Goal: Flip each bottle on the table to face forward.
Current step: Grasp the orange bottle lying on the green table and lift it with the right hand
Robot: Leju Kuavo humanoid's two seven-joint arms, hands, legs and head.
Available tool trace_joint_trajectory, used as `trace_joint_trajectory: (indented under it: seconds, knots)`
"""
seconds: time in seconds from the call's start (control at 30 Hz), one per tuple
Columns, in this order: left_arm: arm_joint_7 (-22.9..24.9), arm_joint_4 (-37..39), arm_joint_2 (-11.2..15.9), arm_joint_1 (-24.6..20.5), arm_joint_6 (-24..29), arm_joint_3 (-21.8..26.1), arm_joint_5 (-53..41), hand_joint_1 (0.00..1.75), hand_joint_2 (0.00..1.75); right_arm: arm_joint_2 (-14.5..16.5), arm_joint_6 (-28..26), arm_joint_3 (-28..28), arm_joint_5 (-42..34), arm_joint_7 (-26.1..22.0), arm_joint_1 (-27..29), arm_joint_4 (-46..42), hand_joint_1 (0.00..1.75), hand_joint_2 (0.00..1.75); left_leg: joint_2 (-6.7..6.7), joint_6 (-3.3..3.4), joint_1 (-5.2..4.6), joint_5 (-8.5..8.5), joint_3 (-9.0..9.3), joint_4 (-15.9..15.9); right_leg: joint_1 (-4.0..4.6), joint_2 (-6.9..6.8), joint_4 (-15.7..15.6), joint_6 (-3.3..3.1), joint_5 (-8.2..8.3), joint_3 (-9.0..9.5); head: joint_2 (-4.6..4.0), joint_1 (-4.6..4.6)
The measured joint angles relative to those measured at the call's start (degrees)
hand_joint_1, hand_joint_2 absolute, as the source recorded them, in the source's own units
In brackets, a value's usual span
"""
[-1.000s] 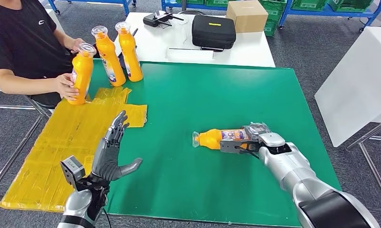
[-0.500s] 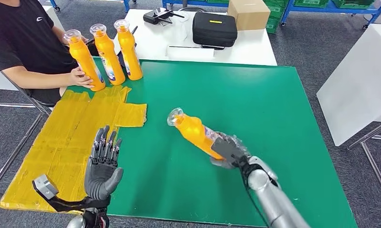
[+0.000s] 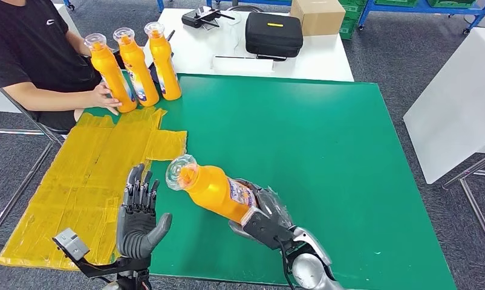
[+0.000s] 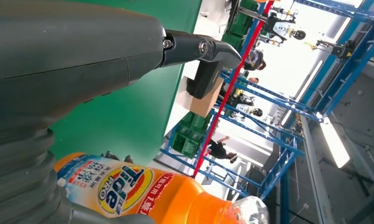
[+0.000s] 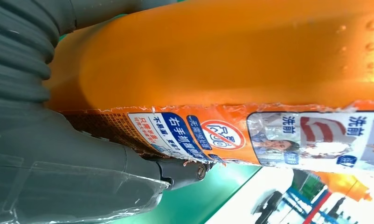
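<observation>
Hidden: the right hand (image 3: 265,219) is wrapped in clear film and partly covered by the bottle's base, so its fingers are hard to tell apart in the head view; the right arm is cut off at the picture's lower edge.
Right wrist view: the orange bottle (image 5: 232,60) takes up most of the picture, its printed label torn along 1 edge; the fingers behind it are hidden.
Right hand: clamped around the lower body of the orange bottle (image 3: 213,192), held off the green counter (image 3: 325,133), tilted with its clear cap up and toward the left hand.
Left hand: the left hand (image 3: 137,211) holds nothing, fingers apart and straight, pointing away from the robot, thumb out toward the bottle; it stands just beside the cap, not touching it.
Left wrist view: the bottle's label (image 4: 122,186) faces the left hand's palm side.
Other bottles: 3 upright bottles (image 3: 134,66) stand in a row, well apart from both hands, at the counter's far corner beyond the left hand.
Person: a person's hand (image 3: 104,96) rests against the row's outermost bottle.
Yellow sheets: yellow sheets (image 3: 77,175) lie under and beyond the left hand.
</observation>
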Motion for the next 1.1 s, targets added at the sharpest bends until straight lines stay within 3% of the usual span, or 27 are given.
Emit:
trace_joint_trajectory:
  seconds: [0.17,0.6,1.1]
  knots:
    - [-0.70,0.01,0.22,-0.22,0.48,-2.82,-4.22,0.00,1.75,0.74,-0.21,3.02,0.42,1.14,-0.22,0.16,1.75,1.75,0.00,0.01,-0.01,0.00,-0.03,0.01,-0.01,0.00,0.00,0.01,0.01,0.06,0.00,-0.02]
    - [-3.98,1.38,4.10,-2.63,0.50,-13.19,-9.01,0.00,1.75,1.36,-0.62,6.43,-0.05,2.18,-3.76,4.59,1.75,1.75,0.01,0.00,0.00,0.03,-0.12,0.01,0.00,0.00,0.01,0.02,0.03,0.39,0.00,-0.01]
    - [-5.37,3.03,5.44,-2.71,3.47,-14.54,-10.69,0.00,1.75,2.97,-0.88,11.65,3.34,1.54,-4.20,9.32,1.75,1.75,0.00,0.00,0.00,0.03,-0.17,0.00,0.00,0.00,0.01,0.01,0.02,0.37,0.00,0.00]
